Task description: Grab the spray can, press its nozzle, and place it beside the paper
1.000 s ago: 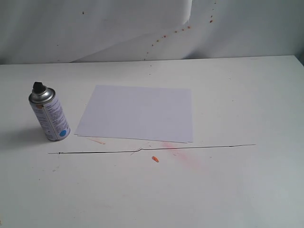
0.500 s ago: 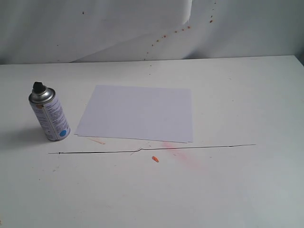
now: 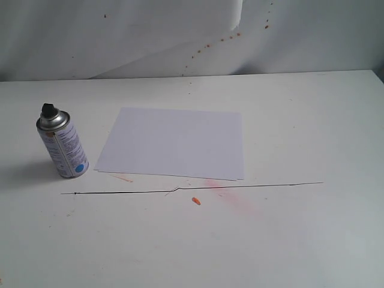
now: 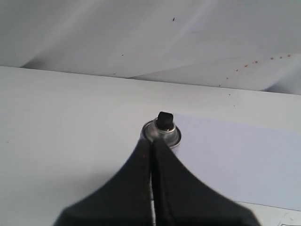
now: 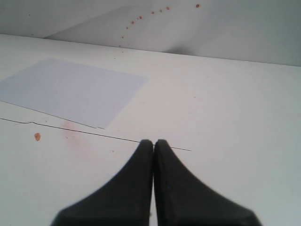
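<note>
The silver spray can (image 3: 62, 147) stands upright at the table's left, its black nozzle (image 3: 48, 110) on top, a short gap left of the white paper (image 3: 174, 143). No gripper shows in the exterior view. In the left wrist view my left gripper (image 4: 151, 141) is shut and empty, its tips just short of the can's shiny dome (image 4: 161, 133) and nozzle (image 4: 164, 119), with the paper (image 4: 235, 160) beyond. My right gripper (image 5: 153, 141) is shut on nothing above bare table, off the paper's (image 5: 70, 89) corner.
A thin black line (image 3: 192, 188) runs across the white table (image 3: 300, 120) in front of the paper. A small orange scrap (image 3: 195, 201) and a reddish smear (image 3: 231, 195) lie near it. A white backdrop (image 3: 180, 36) with orange specks stands behind.
</note>
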`<state>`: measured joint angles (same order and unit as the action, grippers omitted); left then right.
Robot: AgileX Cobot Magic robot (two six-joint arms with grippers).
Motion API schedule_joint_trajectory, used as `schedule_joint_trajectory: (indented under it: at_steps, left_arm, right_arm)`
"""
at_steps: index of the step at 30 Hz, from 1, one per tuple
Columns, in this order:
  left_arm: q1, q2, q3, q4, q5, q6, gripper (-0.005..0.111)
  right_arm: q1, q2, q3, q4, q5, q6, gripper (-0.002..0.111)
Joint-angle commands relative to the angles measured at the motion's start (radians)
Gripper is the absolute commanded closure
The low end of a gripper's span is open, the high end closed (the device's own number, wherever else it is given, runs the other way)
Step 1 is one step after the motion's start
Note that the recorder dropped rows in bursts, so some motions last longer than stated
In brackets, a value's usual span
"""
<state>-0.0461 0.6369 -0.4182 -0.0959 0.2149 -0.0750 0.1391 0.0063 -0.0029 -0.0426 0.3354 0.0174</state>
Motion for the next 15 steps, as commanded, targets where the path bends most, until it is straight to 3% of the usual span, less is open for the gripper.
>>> schedule_joint_trajectory:
  at_steps: [1, 15]
  left_arm:
    - [-0.006, -0.021, 0.123, -0.009, -0.134, 0.005, 0.107]
    - [-0.006, 0.073, 0.144, 0.006, -0.194, 0.005, 0.107]
  right_arm:
    - [0.006, -0.006, 0.003, 0.007, -0.001, -0.001, 0.108]
    - [0.006, -0.006, 0.003, 0.007, -0.001, -0.001, 0.108]
